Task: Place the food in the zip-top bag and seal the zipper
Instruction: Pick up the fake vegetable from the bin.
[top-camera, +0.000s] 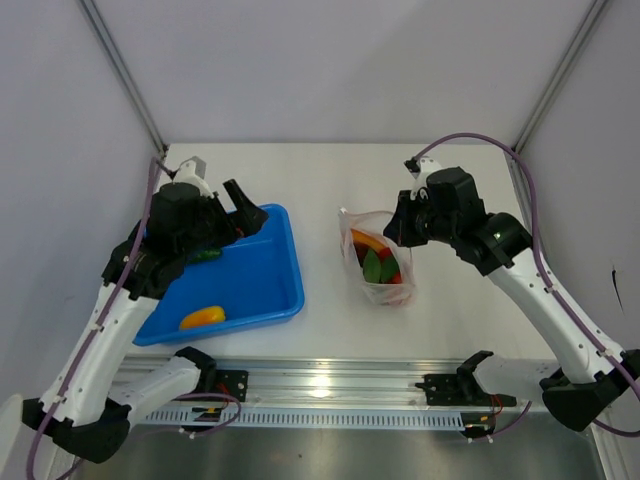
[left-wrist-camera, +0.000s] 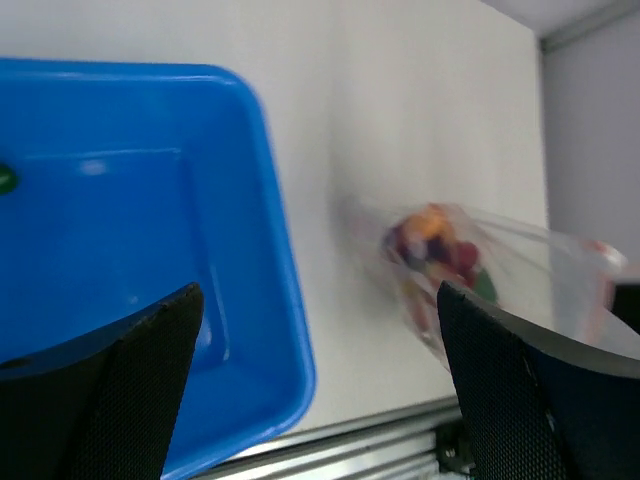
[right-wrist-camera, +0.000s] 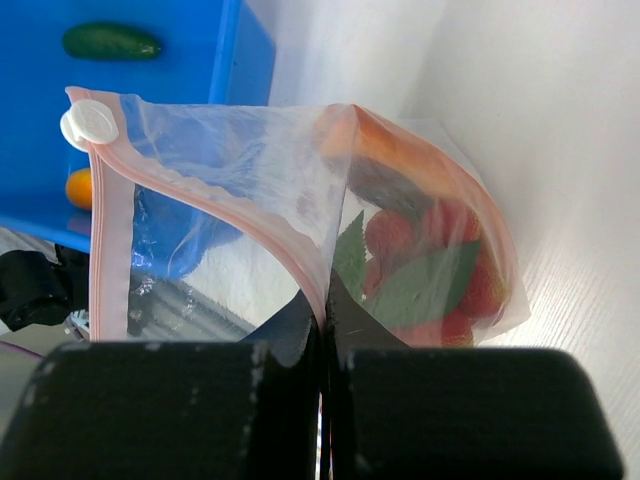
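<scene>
The clear zip-top bag (top-camera: 380, 262) stands mid-table, holding red cherry tomatoes with green leaves (right-wrist-camera: 430, 265) and an orange-red wedge (top-camera: 366, 241). My right gripper (right-wrist-camera: 325, 320) is shut on the bag's pinkish-red zipper strip (right-wrist-camera: 215, 195) and holds its mouth open; a white slider (right-wrist-camera: 87, 123) sits at the strip's end. My left gripper (left-wrist-camera: 320, 390) is open and empty, above the blue tray's (top-camera: 275, 300) right edge. A yellow-orange piece (top-camera: 203, 317) and a green piece (top-camera: 206, 256) lie in the tray. The bag also shows blurred in the left wrist view (left-wrist-camera: 470, 275).
A metal rail (top-camera: 330, 385) runs along the table's near edge. Enclosure walls and corner posts stand at the back and sides.
</scene>
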